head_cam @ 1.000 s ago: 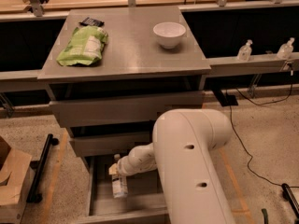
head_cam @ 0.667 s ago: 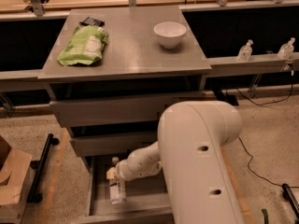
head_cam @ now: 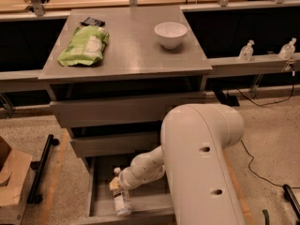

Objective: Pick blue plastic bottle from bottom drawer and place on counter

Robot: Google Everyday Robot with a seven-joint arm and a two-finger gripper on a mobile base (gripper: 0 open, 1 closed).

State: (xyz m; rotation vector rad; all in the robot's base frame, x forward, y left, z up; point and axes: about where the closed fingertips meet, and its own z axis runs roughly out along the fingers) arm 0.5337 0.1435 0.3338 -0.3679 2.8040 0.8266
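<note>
The bottom drawer [head_cam: 99, 182] of the grey cabinet stands pulled open at the frame's lower middle. The blue plastic bottle [head_cam: 122, 201], slim and clear with a white cap and label, lies inside it near the front, cap pointing to the back. My gripper [head_cam: 116, 183] reaches down into the drawer and sits right on the bottle's upper part, just below the cap. My large white arm [head_cam: 201, 172] fills the lower right and hides the drawer's right side. The counter [head_cam: 133, 50] is the grey cabinet top above.
On the counter stand a white bowl [head_cam: 170, 33], a green bag [head_cam: 84, 45] and a dark packet [head_cam: 92, 21]. Two clear pump bottles [head_cam: 245, 50] stand on a ledge at the right. A cardboard box [head_cam: 11, 182] and a black stand [head_cam: 41, 170] are on the floor at the left.
My gripper has moved toward the drawer's front, staying at the bottle. The arm's big housing has shifted slightly right.
</note>
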